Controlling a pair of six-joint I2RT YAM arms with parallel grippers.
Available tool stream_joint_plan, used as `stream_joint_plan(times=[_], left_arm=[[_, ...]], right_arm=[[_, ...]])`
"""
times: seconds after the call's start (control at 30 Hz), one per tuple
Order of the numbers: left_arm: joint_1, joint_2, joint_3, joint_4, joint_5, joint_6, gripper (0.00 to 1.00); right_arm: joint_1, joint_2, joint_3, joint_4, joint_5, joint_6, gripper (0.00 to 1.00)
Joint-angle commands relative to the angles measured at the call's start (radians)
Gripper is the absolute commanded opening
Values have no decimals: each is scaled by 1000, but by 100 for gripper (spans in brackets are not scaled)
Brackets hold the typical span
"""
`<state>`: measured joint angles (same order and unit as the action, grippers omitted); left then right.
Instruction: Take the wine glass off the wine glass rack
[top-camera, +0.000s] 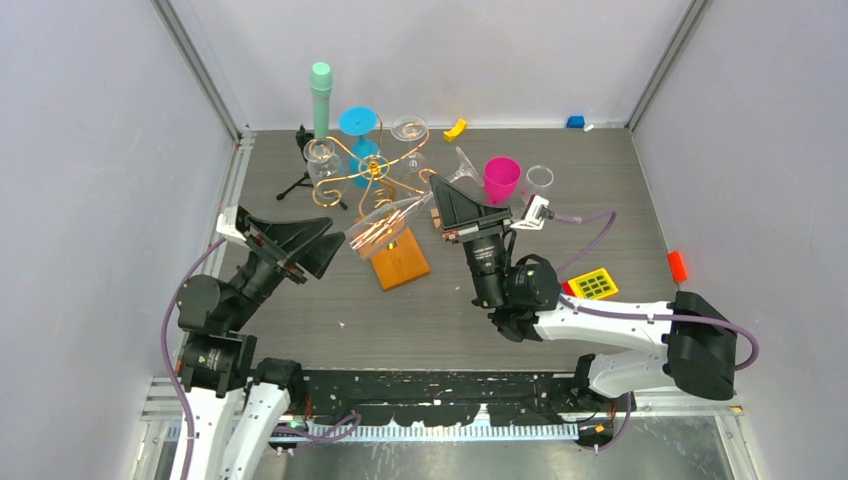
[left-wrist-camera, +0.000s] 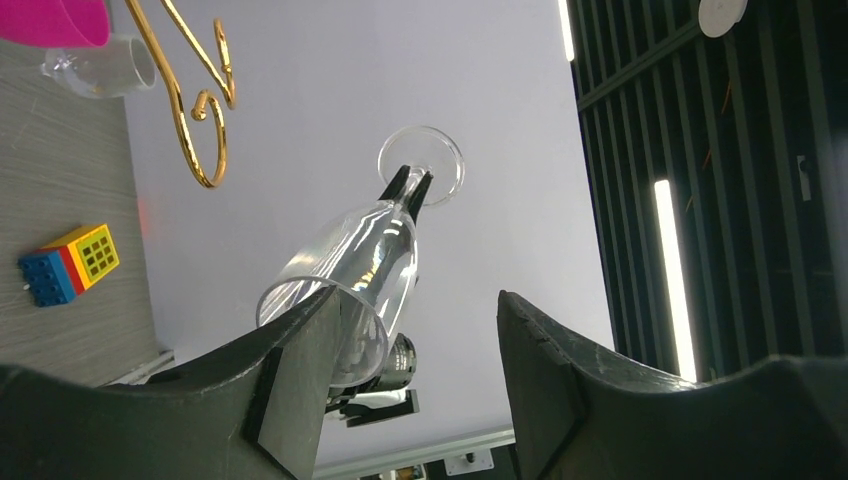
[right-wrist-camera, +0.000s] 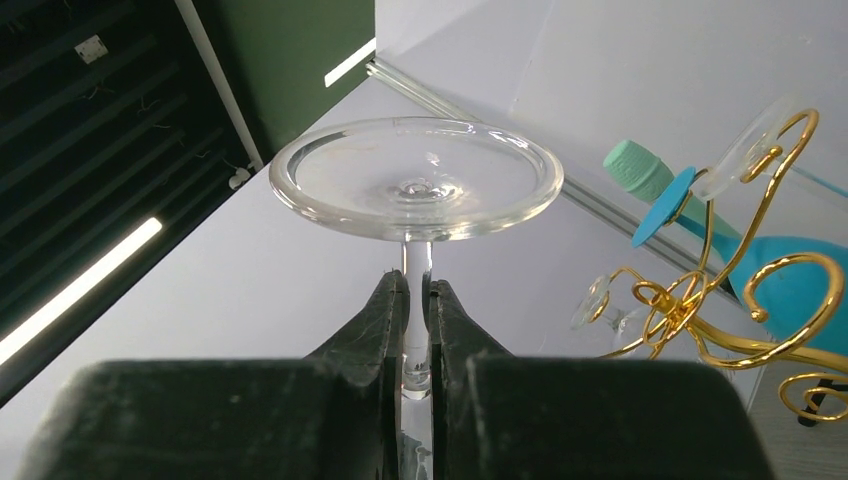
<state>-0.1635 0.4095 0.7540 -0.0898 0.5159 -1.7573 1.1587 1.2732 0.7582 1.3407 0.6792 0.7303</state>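
The clear wine glass (top-camera: 385, 225) hangs tilted in the air above the wooden base (top-camera: 400, 264) of the gold wire wine glass rack (top-camera: 372, 168). My right gripper (right-wrist-camera: 417, 285) is shut on its stem, just under the round foot (right-wrist-camera: 415, 180). The bowl (left-wrist-camera: 360, 270) points toward my left gripper (left-wrist-camera: 415, 300), which is open. The bowl's rim lies just beyond the tip of its left finger (left-wrist-camera: 300, 370), and the other finger stands well apart. In the top view the left gripper (top-camera: 325, 240) sits at the bowl's mouth and the right gripper (top-camera: 438, 197) at the stem.
Two more clear glasses (top-camera: 322, 160) and a blue one (top-camera: 360, 130) hang on the rack. A black tripod (top-camera: 300, 165) with a green bottle (top-camera: 320, 100) stands behind it. To the right are a pink cup (top-camera: 502, 178), a clear cup (top-camera: 540, 178), a yellow block (top-camera: 595, 285) and a red block (top-camera: 678, 265).
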Motion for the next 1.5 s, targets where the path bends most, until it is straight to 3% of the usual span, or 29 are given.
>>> stream_joint_plan(times=[0.0,0.33,0.47,0.6,0.77,0.97,1.03,1.17,1.23,1.47], left_arm=[[-3,-6,11,10,13,-11,61],[-3,5,31,31,35,-24,61],[-3,27,43,74,50,-29,56],[-3,52,44,104,61,-19,41],[-3,65,44,133,57,5,4],[-4,92,81,145,62,78,0],[-4,119,114,145,79,131,0],[-4,182,213,144,122,234,0],[-3,212,249,144,132,268,0],[-3,315,350,140,150,341,0]], right_arm=[[6,30,79,66,12,-50,0],[7,102,127,60,-21,-15,0],[5,125,125,58,-23,15,0],[6,133,124,57,-32,38,0],[6,114,105,56,-33,48,0],[7,79,94,38,-71,38,1],[7,66,90,27,-91,35,7],[6,19,68,-17,-105,44,33],[6,-6,60,-52,-106,48,41],[5,-102,24,-176,-119,61,58]])
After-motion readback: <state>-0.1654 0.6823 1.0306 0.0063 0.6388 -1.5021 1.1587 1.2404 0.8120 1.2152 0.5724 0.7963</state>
